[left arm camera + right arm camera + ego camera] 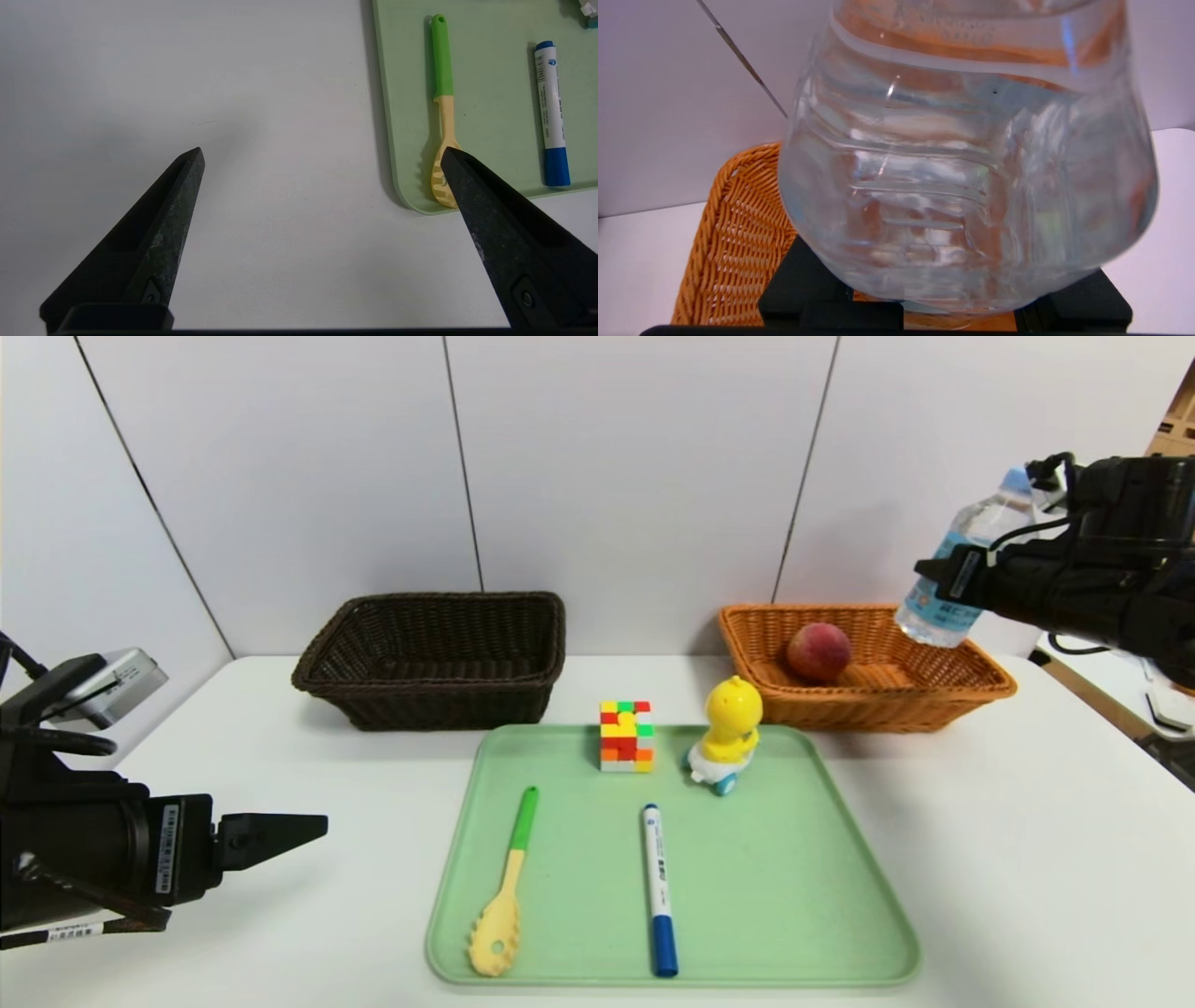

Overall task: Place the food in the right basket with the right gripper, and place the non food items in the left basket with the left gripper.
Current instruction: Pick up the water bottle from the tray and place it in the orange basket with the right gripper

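Observation:
My right gripper (952,574) is shut on the clear water bottle (962,565) and holds it tilted in the air above the right end of the orange basket (971,695). The bottle fills the right wrist view (966,186), with the orange basket (733,224) below it. The peach (819,652) lies in the orange basket. The puzzle cube (625,735), yellow duck toy (728,733), pasta spoon (509,887) and marker (658,887) lie on the green tray (794,896). The dark brown basket (434,658) is empty. My left gripper (280,835) is open over the table left of the tray.
The left wrist view shows the tray's corner (402,154) with the spoon (444,112) and marker (551,112). White wall panels stand behind the baskets. Another table edge (1102,691) lies at far right.

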Controlling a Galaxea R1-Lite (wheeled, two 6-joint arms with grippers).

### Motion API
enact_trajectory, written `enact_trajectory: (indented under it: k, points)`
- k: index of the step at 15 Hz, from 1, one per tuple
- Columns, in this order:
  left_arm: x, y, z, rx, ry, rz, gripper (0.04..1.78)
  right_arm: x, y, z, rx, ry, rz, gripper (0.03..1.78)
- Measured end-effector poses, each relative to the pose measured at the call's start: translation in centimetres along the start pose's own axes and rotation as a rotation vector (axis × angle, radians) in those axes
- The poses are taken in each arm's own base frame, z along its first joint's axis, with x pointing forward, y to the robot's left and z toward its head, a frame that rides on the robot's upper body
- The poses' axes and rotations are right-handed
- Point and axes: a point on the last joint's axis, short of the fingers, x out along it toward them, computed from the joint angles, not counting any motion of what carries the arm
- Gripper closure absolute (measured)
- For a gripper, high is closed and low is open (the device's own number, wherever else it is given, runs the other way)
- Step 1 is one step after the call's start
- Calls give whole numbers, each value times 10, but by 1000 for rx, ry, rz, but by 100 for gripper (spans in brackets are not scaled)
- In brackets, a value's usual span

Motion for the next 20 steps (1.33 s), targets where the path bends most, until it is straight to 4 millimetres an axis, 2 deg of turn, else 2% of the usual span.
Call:
enact_trajectory:
  k: [4, 9, 18, 20]
  points:
    - [1, 0, 0, -1, 5, 1, 4, 32, -7, -24, 1, 38, -21, 95]
    - [2, 0, -1, -2, 9, 2, 4, 56, -11, -37, 0, 66, -34, 95]
    - [3, 1, -1, -3, 12, 3, 4, 84, -18, -58, -38, 105, -75, 95]
    - [3, 1, -1, -4, 13, 3, 4, 88, -19, -61, -49, 103, -76, 82]
